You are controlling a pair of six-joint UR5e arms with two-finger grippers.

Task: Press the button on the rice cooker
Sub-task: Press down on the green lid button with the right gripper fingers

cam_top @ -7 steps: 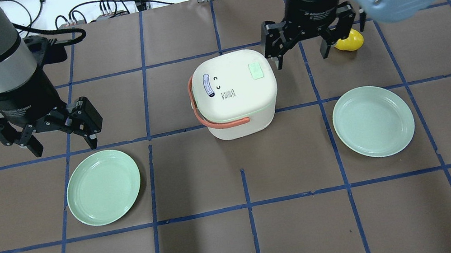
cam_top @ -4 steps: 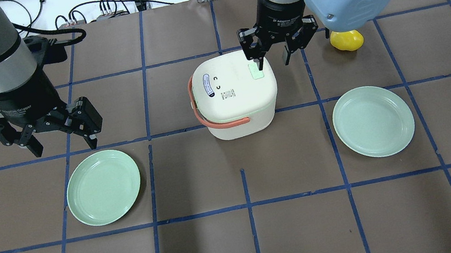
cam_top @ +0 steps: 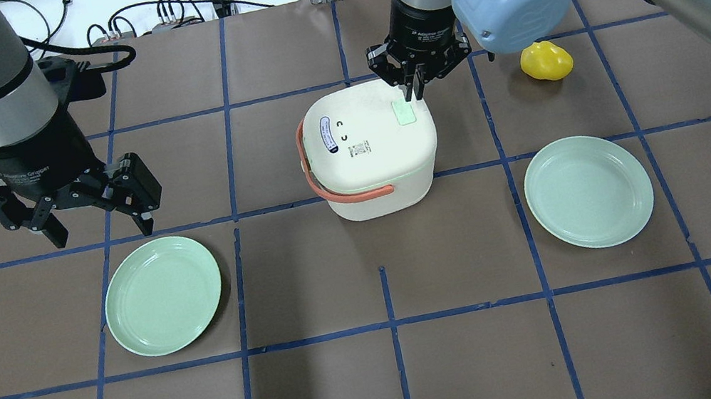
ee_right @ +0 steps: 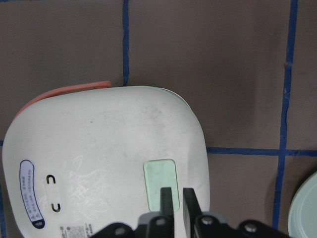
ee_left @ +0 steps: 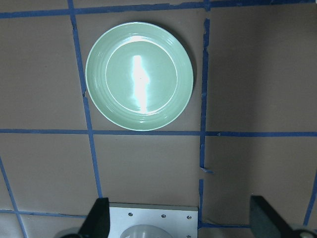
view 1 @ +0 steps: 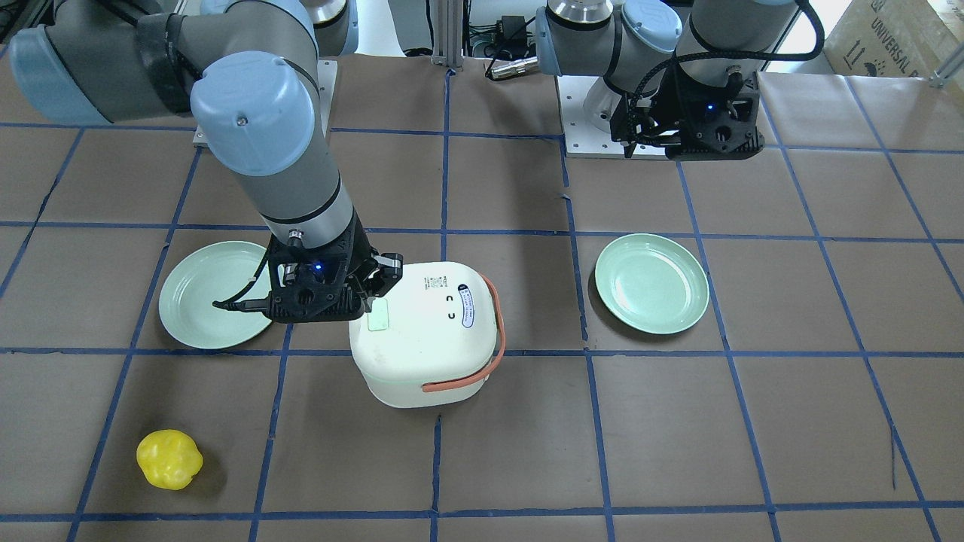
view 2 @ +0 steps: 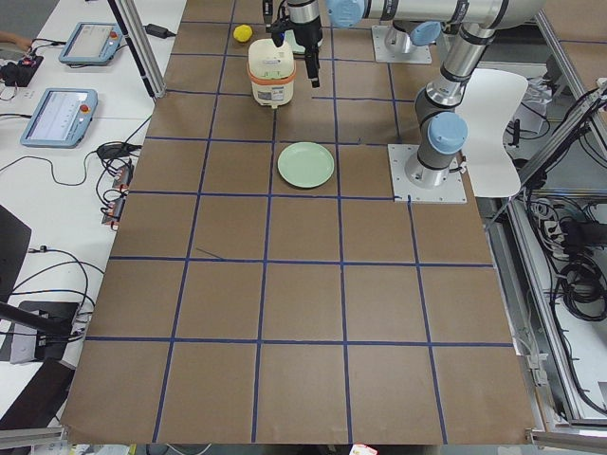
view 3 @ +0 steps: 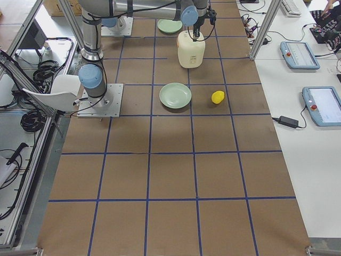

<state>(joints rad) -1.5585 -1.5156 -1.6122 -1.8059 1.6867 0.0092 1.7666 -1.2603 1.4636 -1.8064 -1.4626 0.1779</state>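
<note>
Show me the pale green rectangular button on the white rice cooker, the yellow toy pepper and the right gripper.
pale green button [ee_right: 159, 179]: right wrist-mounted view, centre.
yellow toy pepper [cam_top: 546, 61]: overhead view, middle.
right gripper [cam_top: 414, 94]: overhead view, between fingertips.

Glossy green plate, matt cream plastic rice cooker — faintly scuffed

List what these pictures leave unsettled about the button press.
- Contact: in the right wrist view the fingers of the right gripper overlap the green button; pressing or hovering, cannot tell.
- Front-facing view: the wrist housing hides those fingers.
- Cooker label: print too small.
- Plate: cut off by the right wrist view's corner.
</note>
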